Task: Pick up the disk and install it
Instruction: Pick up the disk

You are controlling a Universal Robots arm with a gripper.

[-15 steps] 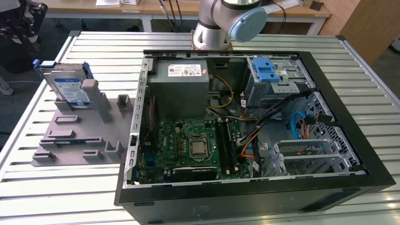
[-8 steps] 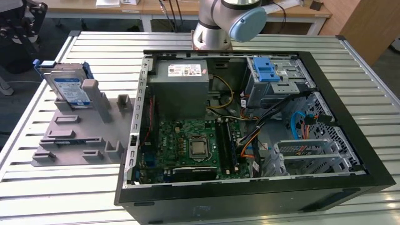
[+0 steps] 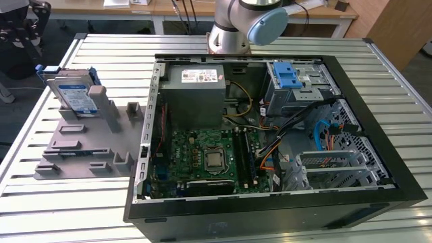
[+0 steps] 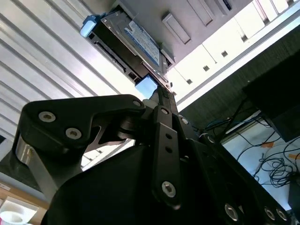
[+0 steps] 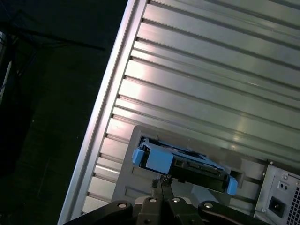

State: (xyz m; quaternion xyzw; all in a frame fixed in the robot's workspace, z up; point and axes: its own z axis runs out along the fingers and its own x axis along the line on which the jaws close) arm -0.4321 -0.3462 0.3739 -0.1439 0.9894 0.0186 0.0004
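Disk: I see the disk [image 3: 73, 93] standing on edge in the grey holder [image 3: 74, 152], with its label face out and the blue frame around its edges.
Disk to claw: in the first wrist view, the disk sits just ahead of the fingertips of the claw [image 5: 161, 180]. It is near them but not touching.
Claw state: clenched. I read the two fingertips as pressed together with nothing between them.
Holder: it lies under the disk, ahead of the claw, flat on the slatted table [image 3: 101, 50].
Computer case: the computer case [image 3: 270, 212] is open on top. It stands beside the holder, farther from the claw than the disk, toward the exterior view's right.
Power supply: the grey box [image 3: 196, 93] with a white sticker sits inside the case, on the holder side.
Drive cage: the silver cage [image 3: 297, 83] with a blue latch is inside the case, well apart from the claw.
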